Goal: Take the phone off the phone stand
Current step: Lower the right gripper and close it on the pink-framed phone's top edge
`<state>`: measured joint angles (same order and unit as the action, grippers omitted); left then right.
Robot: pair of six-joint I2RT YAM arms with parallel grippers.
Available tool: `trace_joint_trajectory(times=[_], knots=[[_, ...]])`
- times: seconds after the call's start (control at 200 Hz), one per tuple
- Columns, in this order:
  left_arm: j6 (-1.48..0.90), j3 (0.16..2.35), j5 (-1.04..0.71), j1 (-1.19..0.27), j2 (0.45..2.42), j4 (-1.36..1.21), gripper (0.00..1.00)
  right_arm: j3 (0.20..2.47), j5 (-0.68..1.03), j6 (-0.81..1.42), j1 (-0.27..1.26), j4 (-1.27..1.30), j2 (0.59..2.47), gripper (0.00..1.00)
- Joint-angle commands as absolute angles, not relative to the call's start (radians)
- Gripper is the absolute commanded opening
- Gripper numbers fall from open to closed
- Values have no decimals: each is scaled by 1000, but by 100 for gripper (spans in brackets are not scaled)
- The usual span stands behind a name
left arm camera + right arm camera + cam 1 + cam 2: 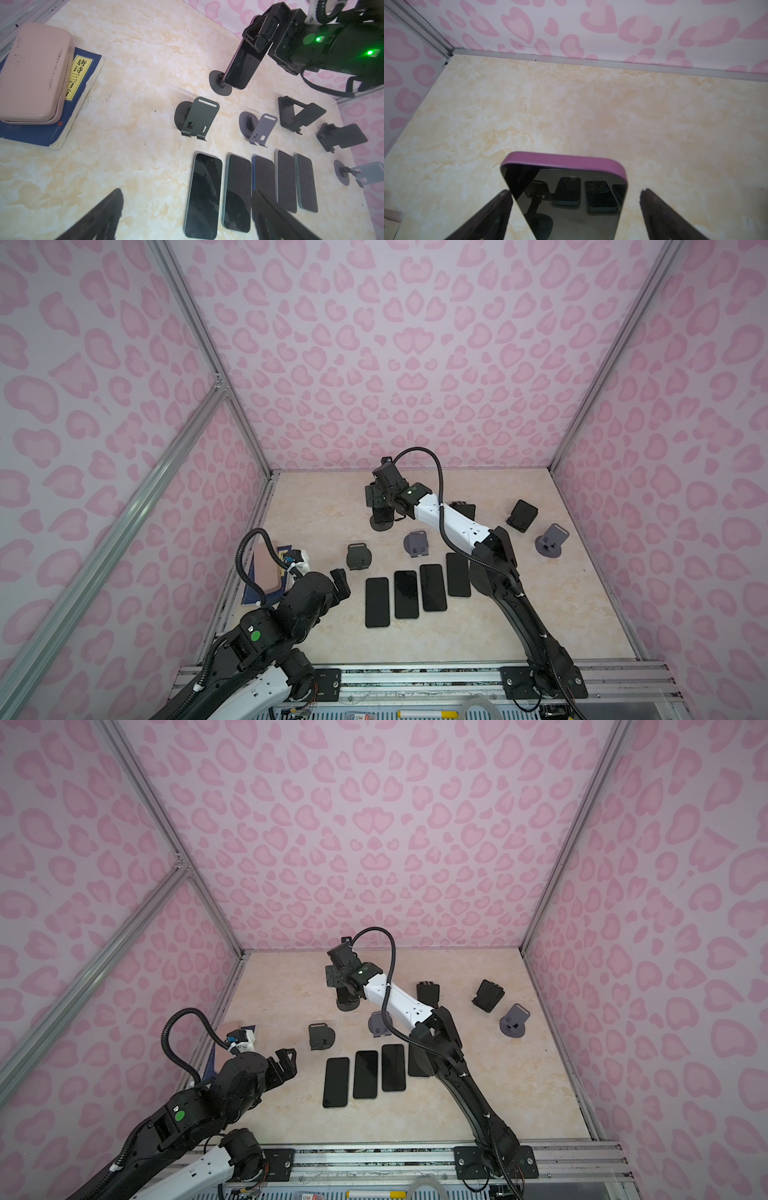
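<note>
With twelve o'clock taken as the back wall in the top views, a dark round-based phone stand [382,524] is found at about eleven o'clock from the middle of the beige marbled tabletop [332,639]. The task's thing — a purple-edged smartphone with a dark glass screen [242,66] — is seen standing in it, leaned back a little. The right gripper [575,190] is placed around the phone's upper end with its jaws spread. In the right wrist view one finger [492,216] is seen at one side edge of the phone, while the other finger [662,216] is parted from the opposite edge by a strip of bare tabletop, so the phone is not clamped. The left gripper [340,583] is held over the table at about eight o'clock, its jaws likewise released and nothing gripped between them. A row of dark-screened smartphones [406,594] is laid flat, side by side, at about five o'clock of the occupied stand; five are counted in the left wrist view. Between the row and the occupied stand a dark green metal stand [197,118] and a lilac-grey metal stand [262,128] are set. A black folding stand [523,516] and a grey round-based stand [552,541] are placed near two o'clock. At nine o'clock, by the table's edge, a pink rounded case [33,76] is laid on a blue paperback book [92,76].
</note>
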<state>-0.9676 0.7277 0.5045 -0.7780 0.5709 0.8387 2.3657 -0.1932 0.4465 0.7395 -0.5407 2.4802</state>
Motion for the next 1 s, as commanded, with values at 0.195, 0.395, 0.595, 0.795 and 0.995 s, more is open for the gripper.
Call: trace_joint_trajectory(times=[0.195, 0.395, 0.595, 0.795, 0.995], knots=[[-962, 723, 514, -776, 571, 838, 99, 2411, -188, 477, 743, -543, 2542, 97], [-961, 717, 520, -777, 564, 838, 99, 2444, -217, 486, 744, -551, 2560, 91], [-950, 718, 533, -777, 557, 846, 99, 2451, -249, 489, 750, -566, 2570, 82], [-944, 722, 549, -776, 548, 848, 99, 2451, -262, 451, 764, -563, 2561, 75], [-937, 717, 552, -778, 546, 848, 100, 2451, -256, 441, 767, -564, 2553, 72]])
